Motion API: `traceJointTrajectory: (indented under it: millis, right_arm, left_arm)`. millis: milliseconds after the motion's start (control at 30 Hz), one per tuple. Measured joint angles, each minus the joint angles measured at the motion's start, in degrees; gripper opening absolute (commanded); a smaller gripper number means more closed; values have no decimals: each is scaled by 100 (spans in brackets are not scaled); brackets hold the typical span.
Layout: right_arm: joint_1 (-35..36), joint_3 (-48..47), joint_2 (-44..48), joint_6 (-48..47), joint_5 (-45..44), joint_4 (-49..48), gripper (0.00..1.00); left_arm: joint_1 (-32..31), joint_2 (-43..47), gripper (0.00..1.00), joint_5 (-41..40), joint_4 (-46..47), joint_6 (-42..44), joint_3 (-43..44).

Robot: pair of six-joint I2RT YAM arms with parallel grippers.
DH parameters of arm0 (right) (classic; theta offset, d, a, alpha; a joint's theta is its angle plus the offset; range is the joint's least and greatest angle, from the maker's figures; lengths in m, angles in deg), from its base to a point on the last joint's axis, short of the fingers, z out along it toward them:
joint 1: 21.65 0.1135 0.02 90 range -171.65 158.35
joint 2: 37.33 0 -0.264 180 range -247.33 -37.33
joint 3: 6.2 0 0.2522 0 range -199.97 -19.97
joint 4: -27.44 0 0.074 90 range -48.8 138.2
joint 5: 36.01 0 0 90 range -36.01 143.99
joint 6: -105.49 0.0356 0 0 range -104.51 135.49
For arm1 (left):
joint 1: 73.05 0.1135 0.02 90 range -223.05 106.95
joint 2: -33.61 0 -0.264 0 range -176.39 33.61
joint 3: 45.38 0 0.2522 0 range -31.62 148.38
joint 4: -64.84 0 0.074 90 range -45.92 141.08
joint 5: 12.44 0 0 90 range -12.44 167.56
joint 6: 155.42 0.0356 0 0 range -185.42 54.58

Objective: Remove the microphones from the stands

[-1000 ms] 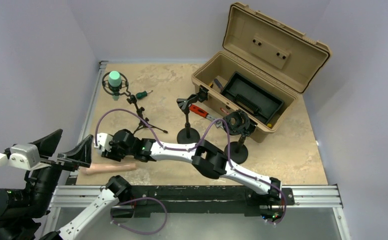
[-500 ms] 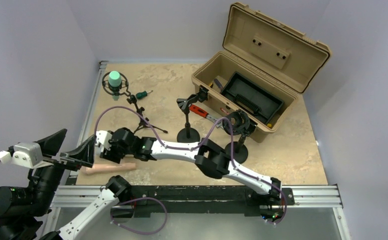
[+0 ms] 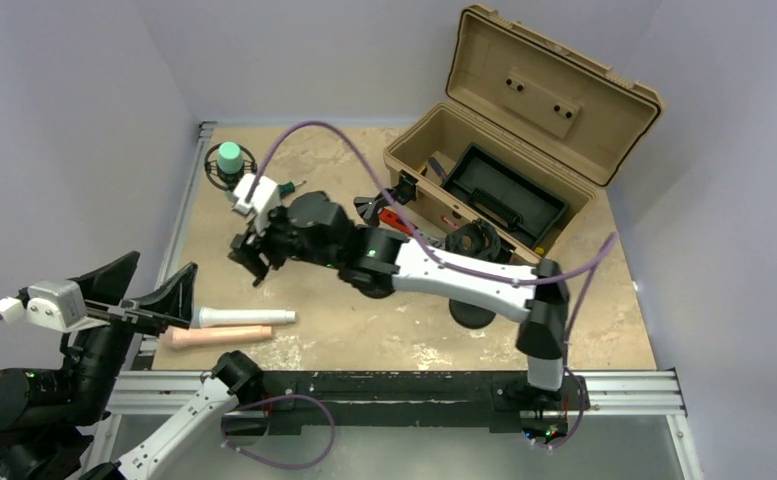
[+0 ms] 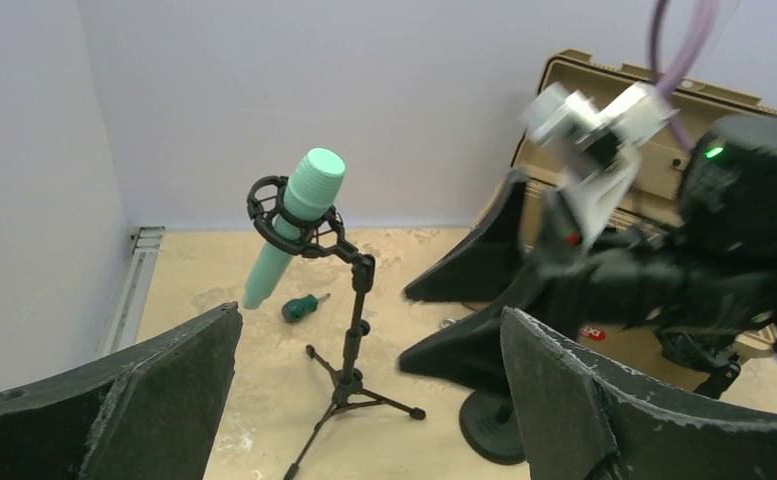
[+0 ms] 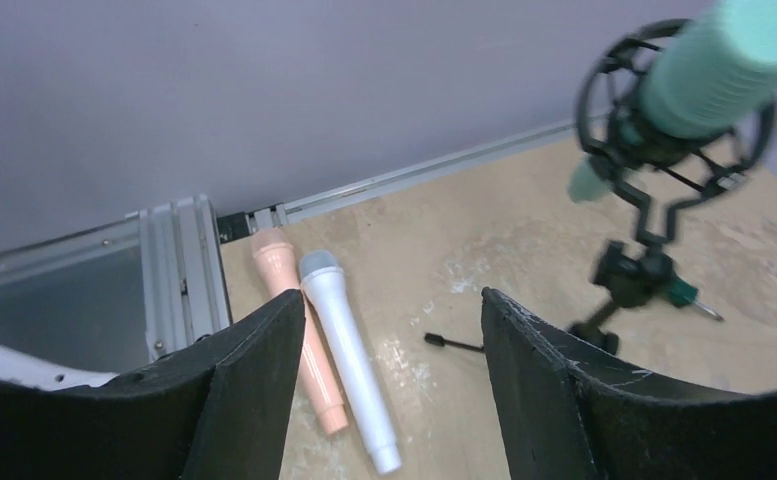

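A mint-green microphone [image 3: 229, 157] [image 4: 292, 220] [image 5: 709, 65] sits tilted in the black shock mount of a small tripod stand [image 4: 352, 335] [image 5: 636, 272] at the far left of the table. My right gripper [image 3: 254, 262] [image 5: 392, 310] hovers open and empty just in front of that stand, apart from it. In the top view its arm hides the stand's legs. My left gripper [image 3: 164, 263] [image 4: 369, 330] hangs open and empty at the near left edge, facing the stand from a distance.
A white microphone [image 3: 242, 317] [image 5: 349, 360] and a pink one [image 3: 219, 336] [image 5: 299, 325] lie side by side near the front left edge. A green screwdriver [image 4: 299, 307] lies behind the tripod. Two round-base stands [image 3: 474, 300] and an open tan toolbox [image 3: 524, 110] fill the right.
My right gripper opened, and the white microphone now lies beside the pink one. The right arm then swung up and back toward the green microphone's stand. The left arm barely moved.
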Motion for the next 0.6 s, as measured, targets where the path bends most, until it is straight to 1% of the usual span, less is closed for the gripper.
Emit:
traceJointTrajectory:
  millis: [133,233,267,333,500,533,600]
  right_arm:
    - [-337,925,1104,321,20,7,63]
    - [-710,1676,1912,560,26,24,63]
    - [-861,1902,2173,660,31,55,64]
    - [-1211,2317,2664,920,90,92,70]
    - [-2280,3311,3858,1808,450,83,91]
    - [-2415,3434,4013,1952,474,79,93]
    - [-2590,3685,4341,2315,592,63,93]
  left_arm:
    - [0,-2,99,57,133,-133,-245]
    - [0,-15,99,131,269,-243,-485]
    - [0,-52,100,177,343,-306,-592]
    - [0,-216,100,291,433,-407,-715]
    - [0,-1119,100,756,654,-664,-857]
    - [0,-1314,100,859,730,-708,-907]
    - [0,-1606,99,1047,861,-800,-1045]
